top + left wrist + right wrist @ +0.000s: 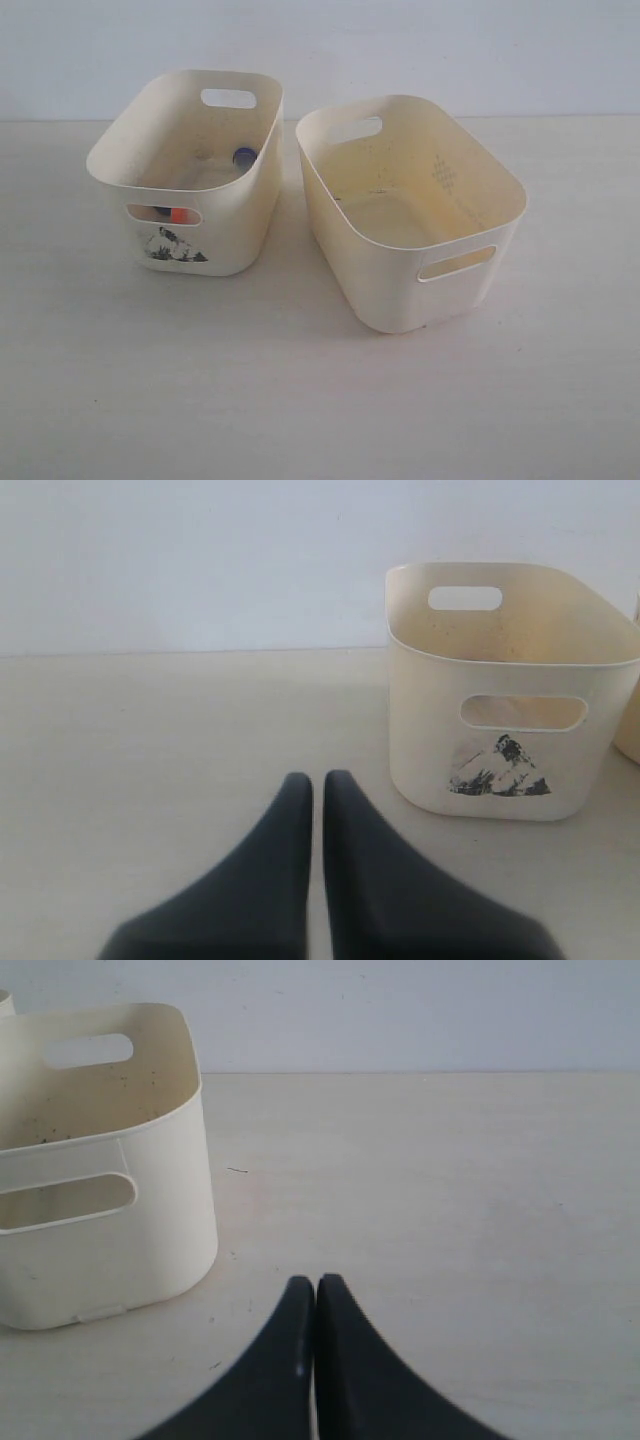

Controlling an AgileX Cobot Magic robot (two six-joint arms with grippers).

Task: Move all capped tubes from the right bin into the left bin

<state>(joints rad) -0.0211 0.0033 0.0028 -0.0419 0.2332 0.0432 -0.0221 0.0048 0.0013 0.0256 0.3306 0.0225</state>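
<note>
The left bin [150, 170], narrow and cream with a black-and-white sticker, holds a capped tube whose dark blue cap [244, 156] shows over the rim. An orange-red cap [183, 214] shows through its front slot handle. The wider right bin [480, 190] with a diamond of dots shows no tubes inside. Neither arm appears in the exterior view. My left gripper [318, 780] is shut and holds nothing, high over the table short of the stickered left bin [420, 740]. Beside the right bin [170, 1210], my right gripper [316, 1282] is shut and also holds nothing.
Both bins stand close together on a pale tabletop [300, 400] before a white wall [400, 40]. A sliver of the other bin [632, 730] shows at the edge of the left wrist view.
</note>
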